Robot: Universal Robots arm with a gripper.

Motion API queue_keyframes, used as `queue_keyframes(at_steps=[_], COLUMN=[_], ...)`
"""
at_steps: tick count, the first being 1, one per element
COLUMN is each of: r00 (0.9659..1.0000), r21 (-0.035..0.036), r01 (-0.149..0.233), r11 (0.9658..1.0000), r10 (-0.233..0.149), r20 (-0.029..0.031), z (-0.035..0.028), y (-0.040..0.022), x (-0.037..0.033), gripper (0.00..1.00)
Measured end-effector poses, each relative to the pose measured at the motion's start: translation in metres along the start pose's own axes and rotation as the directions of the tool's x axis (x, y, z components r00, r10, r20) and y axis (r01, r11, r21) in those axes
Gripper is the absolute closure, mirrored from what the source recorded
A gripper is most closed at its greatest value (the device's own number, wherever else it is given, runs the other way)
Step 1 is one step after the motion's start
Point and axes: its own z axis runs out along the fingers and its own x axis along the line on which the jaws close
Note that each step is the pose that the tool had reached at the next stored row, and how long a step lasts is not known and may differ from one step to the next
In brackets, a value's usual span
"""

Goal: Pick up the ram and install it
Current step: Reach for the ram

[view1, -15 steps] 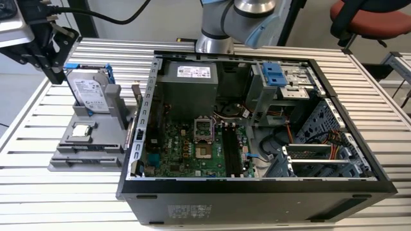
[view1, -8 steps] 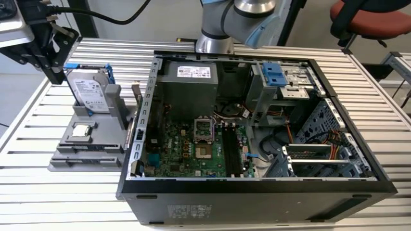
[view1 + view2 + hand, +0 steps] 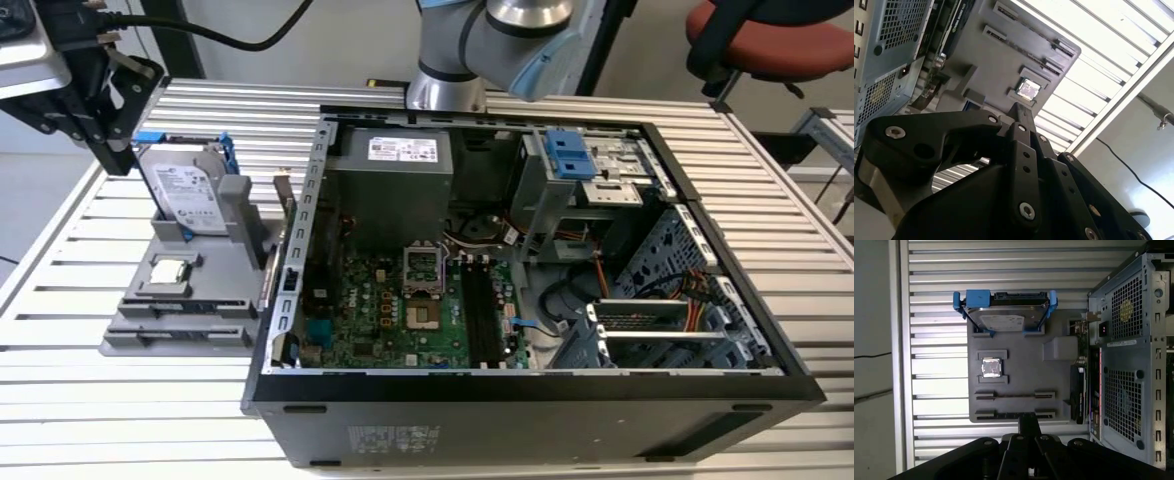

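Observation:
My gripper [image 3: 115, 162] hangs above the table at the exterior view's far left, behind a grey parts holder [image 3: 200, 265]. Its fingers [image 3: 1028, 424] look pressed together with nothing between them, as the second wrist view's fingers [image 3: 1021, 116] also suggest. In the first wrist view a thin dark strip [image 3: 1015, 415], possibly the ram seen edge-on, lies in the holder's slot nearest the fingertips. I cannot be sure of it. The open computer case [image 3: 287, 300] lies beside the holder, with long black memory slots [image 3: 481, 310] on its green board.
The holder also carries a silver hard drive in a blue bracket [image 3: 184, 190], a small square processor chip [image 3: 168, 272] and a dark card [image 3: 1081, 390] standing against the case. All rests on a slatted metal table [image 3: 80, 400]. A red chair [image 3: 787, 40] stands behind.

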Motion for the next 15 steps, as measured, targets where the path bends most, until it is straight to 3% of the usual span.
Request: queue_keyframes(at_steps=[8, 15], r00=[0.9978, 0.9887], r21=[-0.0011, -0.0013], r01=[0.066, 0.150], r11=[0.9978, 0.9887], r10=[-0.066, -0.150], r20=[-0.0032, -0.0073], z=[-0.0001, -0.0005], y=[0.0000, 0.0000], x=[0.0001, 0.0001], gripper=[1.00, 1.00])
